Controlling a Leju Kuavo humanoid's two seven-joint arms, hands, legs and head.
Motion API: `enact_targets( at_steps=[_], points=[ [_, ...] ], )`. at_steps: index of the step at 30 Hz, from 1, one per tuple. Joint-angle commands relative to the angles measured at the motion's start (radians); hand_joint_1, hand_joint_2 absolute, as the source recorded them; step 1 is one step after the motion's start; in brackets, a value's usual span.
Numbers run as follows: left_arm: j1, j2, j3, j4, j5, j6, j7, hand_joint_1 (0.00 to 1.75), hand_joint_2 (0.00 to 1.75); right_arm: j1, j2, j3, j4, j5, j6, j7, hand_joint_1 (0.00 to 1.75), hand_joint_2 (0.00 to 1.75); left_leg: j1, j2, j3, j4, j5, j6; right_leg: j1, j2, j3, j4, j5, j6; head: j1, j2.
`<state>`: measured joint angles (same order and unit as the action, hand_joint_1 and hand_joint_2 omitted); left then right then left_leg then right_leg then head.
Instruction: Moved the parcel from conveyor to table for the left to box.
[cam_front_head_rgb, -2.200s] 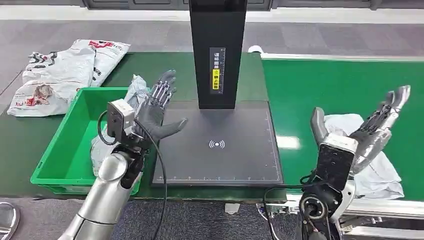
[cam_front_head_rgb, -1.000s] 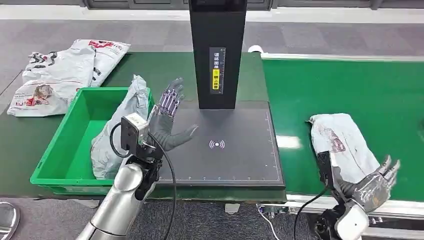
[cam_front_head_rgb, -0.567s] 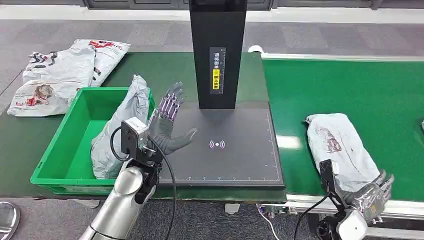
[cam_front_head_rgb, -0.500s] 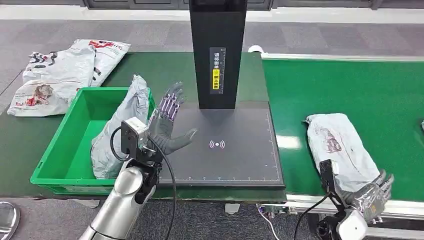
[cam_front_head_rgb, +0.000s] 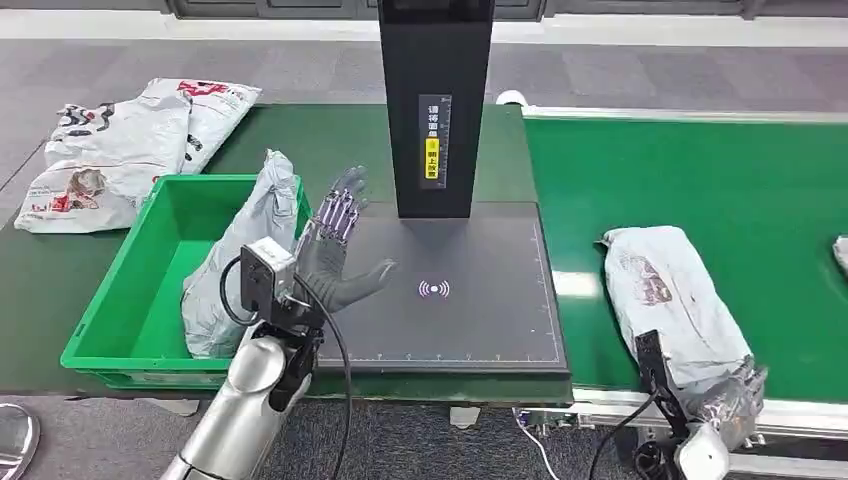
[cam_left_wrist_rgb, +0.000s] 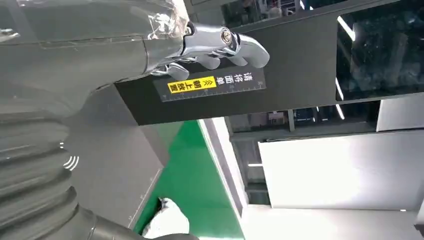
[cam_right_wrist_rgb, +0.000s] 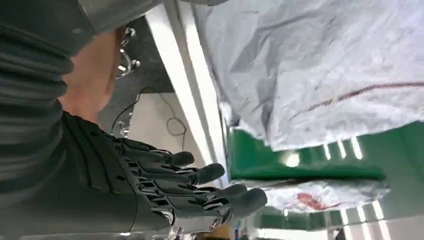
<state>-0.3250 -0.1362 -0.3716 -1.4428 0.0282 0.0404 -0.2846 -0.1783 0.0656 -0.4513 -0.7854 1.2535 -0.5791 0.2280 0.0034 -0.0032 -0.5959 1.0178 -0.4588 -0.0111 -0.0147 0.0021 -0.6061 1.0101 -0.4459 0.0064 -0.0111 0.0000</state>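
A grey plastic parcel (cam_front_head_rgb: 668, 298) lies on the green conveyor (cam_front_head_rgb: 700, 170) near its front edge, also showing as crumpled grey film (cam_right_wrist_rgb: 325, 65) in the right wrist view. My right hand (cam_front_head_rgb: 738, 403) is low at the belt's front edge, by the parcel's near end; its fingers (cam_right_wrist_rgb: 200, 192) are stretched out and hold nothing. My left hand (cam_front_head_rgb: 335, 250) is raised with fingers spread over the left edge of the black scanner pad (cam_front_head_rgb: 470, 320), holding nothing. Another grey parcel (cam_front_head_rgb: 240, 260) leans in the green bin (cam_front_head_rgb: 110, 300).
A black scanner column (cam_front_head_rgb: 435, 100) stands at the back of the pad. Several printed mail bags (cam_front_head_rgb: 130, 140) lie on the table behind the bin. Another parcel (cam_front_head_rgb: 842, 250) enters at the conveyor's right edge.
The parcel on the belt has drifted left. My right hand has dropped from above it to the belt's front edge by its near end. My left hand has barely moved.
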Motion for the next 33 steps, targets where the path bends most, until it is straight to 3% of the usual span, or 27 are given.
enact_targets(
  at_steps=[1,7,8,9,25,33],
  points=[
    [0.020,0.031,0.030,-0.016,-0.007,-0.006,0.004,0.00,1.75,-0.112,-0.034,-0.023,0.184,0.008,0.030,-0.020,0.00,1.75,0.000,0.003,0.003,-0.002,0.000,0.000,0.000,0.003,0.002,-0.002,0.001,-0.001,0.000,0.000],
    [0.014,0.032,0.029,-0.006,-0.012,-0.016,0.005,0.00,1.75,-0.145,-0.051,-0.021,0.256,0.016,0.064,-0.019,0.00,1.75,0.000,0.003,0.004,-0.002,0.000,-0.001,0.001,0.002,0.003,-0.003,0.001,0.000,0.000,0.000],
    [0.013,0.031,0.029,-0.005,-0.012,-0.017,0.005,0.00,1.75,-0.146,-0.051,-0.018,0.262,0.020,0.067,-0.017,0.65,1.75,0.000,0.002,0.003,-0.001,0.000,0.000,0.000,0.002,0.002,-0.001,0.000,0.000,0.000,0.000],
    [0.013,0.031,0.029,-0.005,-0.012,-0.017,0.005,0.00,1.75,-0.147,-0.051,-0.019,0.266,0.020,0.072,-0.016,1.75,1.75,0.000,0.002,0.003,-0.002,0.000,0.000,0.000,0.002,0.003,-0.002,0.001,-0.001,0.000,0.000],
    [0.018,0.034,0.034,-0.015,-0.014,-0.023,0.006,0.00,1.75,-0.157,-0.046,-0.024,0.286,0.015,0.091,-0.033,1.75,1.75,0.001,0.001,0.003,-0.002,0.000,0.000,0.001,0.001,0.003,-0.003,0.000,-0.001,0.000,0.000],
    [0.029,0.039,0.047,-0.044,-0.017,-0.023,0.007,0.00,1.75,-0.159,-0.029,-0.032,0.255,-0.013,0.106,-0.089,1.75,1.75,0.000,0.002,0.002,-0.001,0.000,0.000,0.000,0.002,0.002,-0.001,0.000,-0.001,0.000,0.000]
  ],
)
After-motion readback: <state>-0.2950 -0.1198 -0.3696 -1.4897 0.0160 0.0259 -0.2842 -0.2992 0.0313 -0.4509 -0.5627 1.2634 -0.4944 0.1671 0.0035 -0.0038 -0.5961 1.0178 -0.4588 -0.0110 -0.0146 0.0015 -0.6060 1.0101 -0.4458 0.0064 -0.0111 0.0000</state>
